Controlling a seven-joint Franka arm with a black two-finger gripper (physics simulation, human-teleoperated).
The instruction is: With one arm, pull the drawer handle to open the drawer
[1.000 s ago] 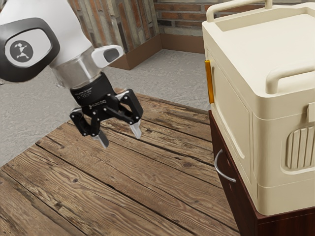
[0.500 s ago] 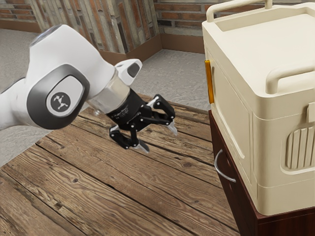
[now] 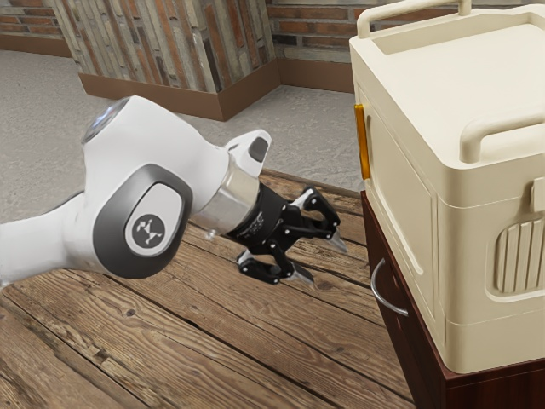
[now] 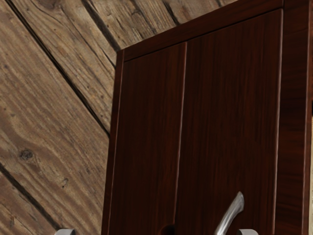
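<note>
In the exterior view, my gripper (image 3: 322, 260) stands open over the wooden surface, its fingers apart and angled toward the cabinet. The curved silver drawer handle (image 3: 375, 288) is a short distance beyond the fingertips, toward the exterior view's right, not touching them. Its drawer front (image 4: 230, 112) is dark reddish wood and looks flush with the cabinet. In the wrist view, the handle (image 4: 231, 213) is nearer one fingertip of the open gripper (image 4: 156, 232), with nothing held.
A large cream case (image 3: 396, 187) with top handles and an orange strip (image 3: 363, 141) rests on the dark cabinet (image 3: 409, 354). Wooden planks (image 3: 255, 341) spread beside the cabinet. A dark round spot (image 4: 168, 229) shows on the neighbouring panel.
The arm has come in toward the exterior view's right and lower, bringing my gripper closer to the handle. My hand has tilted toward the cabinet. The drawer has not moved.
</note>
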